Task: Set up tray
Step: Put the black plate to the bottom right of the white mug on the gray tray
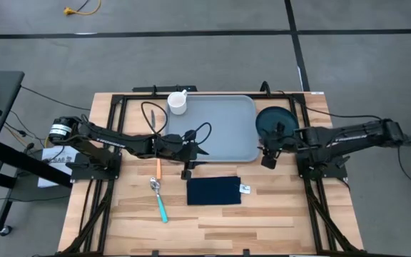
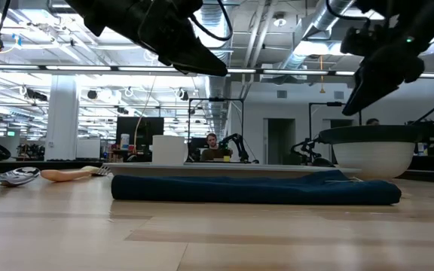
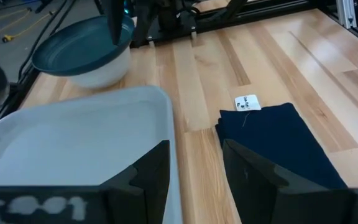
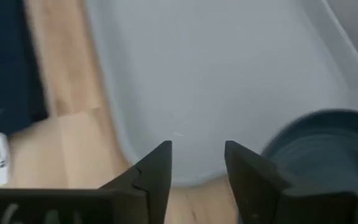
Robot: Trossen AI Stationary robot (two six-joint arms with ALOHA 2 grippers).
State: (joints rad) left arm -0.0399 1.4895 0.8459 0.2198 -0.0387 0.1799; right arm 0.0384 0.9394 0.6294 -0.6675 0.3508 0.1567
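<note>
The grey-blue tray (image 1: 212,128) lies flat on the wooden table, with a white cup (image 1: 178,102) standing at its far left corner. A round dark teal plate (image 1: 273,118) sits on a white bowl just off the tray's right rim. My left gripper (image 1: 195,151) hovers open over the tray's near edge; in its wrist view (image 3: 196,155) the tray (image 3: 73,143) and the napkin (image 3: 278,143) lie beyond its fingers. My right gripper (image 1: 267,158) hangs open above the tray's near right corner (image 4: 166,168). In the low view both grippers (image 2: 202,60) (image 2: 356,102) are well above the table.
A folded dark navy napkin (image 1: 214,190) with a white tag lies on the table near of the tray. A teal-handled spoon (image 1: 160,202) and an orange-handled fork (image 1: 158,168) lie to its left. Black frame rails run along the table's left, right and far edges.
</note>
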